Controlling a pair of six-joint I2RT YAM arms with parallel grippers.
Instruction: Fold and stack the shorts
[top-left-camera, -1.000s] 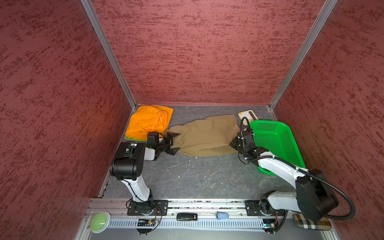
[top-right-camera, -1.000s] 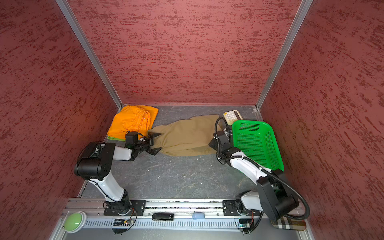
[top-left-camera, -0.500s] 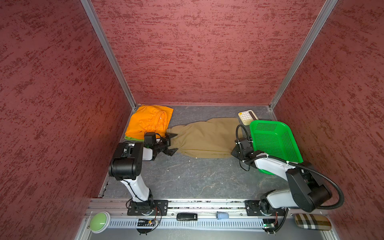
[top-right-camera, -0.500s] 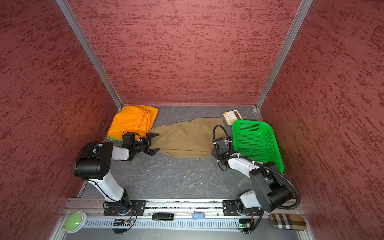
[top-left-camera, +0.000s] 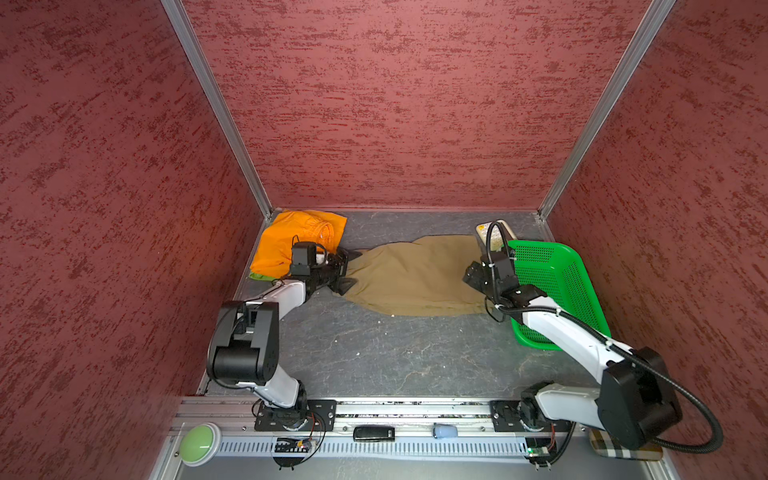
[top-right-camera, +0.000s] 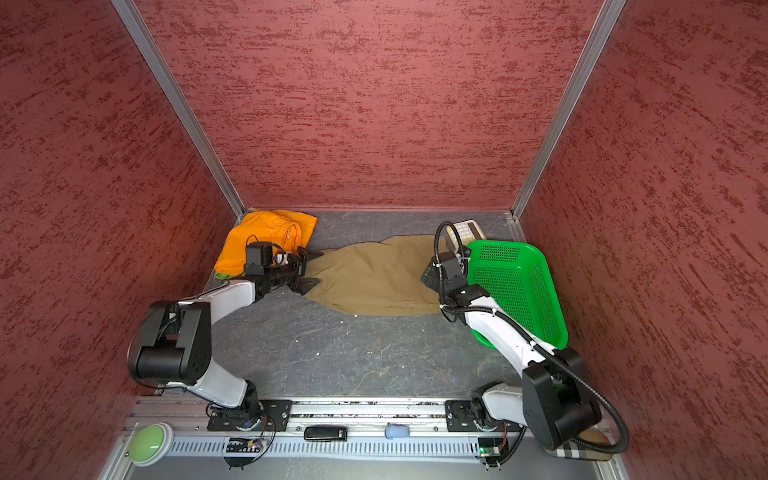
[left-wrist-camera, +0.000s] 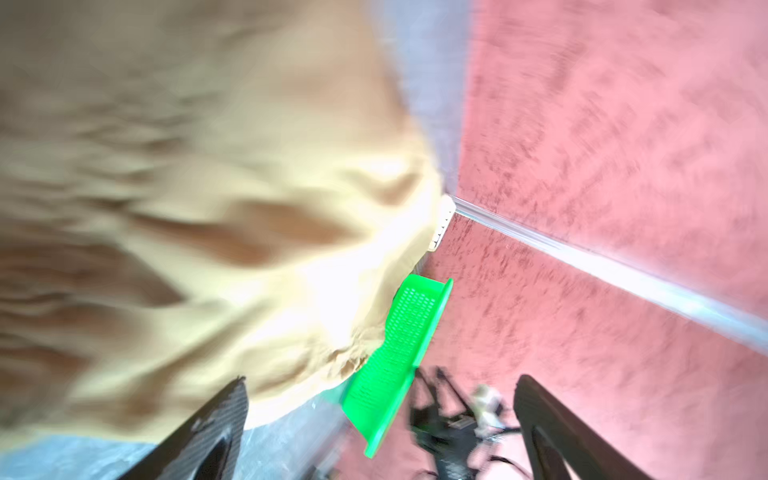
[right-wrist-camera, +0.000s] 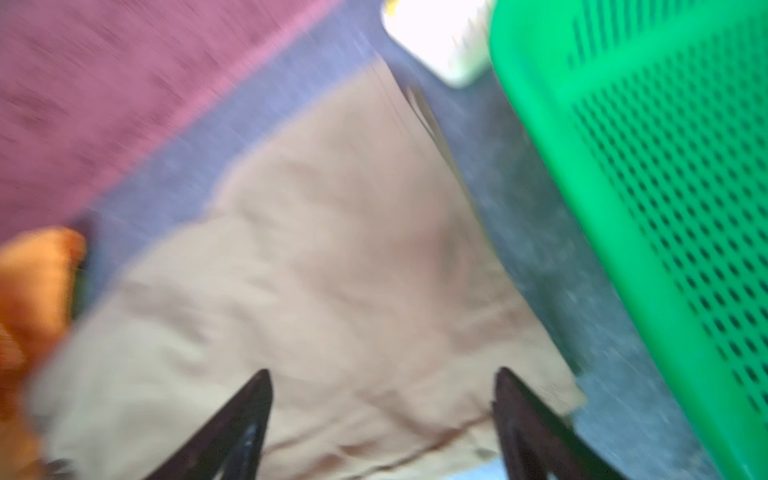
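Toward the bench's far edge the khaki shorts (top-left-camera: 415, 278) lie spread; the right end effector (top-left-camera: 473, 276) has just let go, wide and empty, like the left end effector (top-left-camera: 348, 270): folding seems next.

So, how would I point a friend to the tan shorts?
Start at the green plastic basket on the right. Beside it, spread wide on the grey floor, lie the khaki shorts. Unlike the bright orange shorts piled in the far left corner, they are dull tan.
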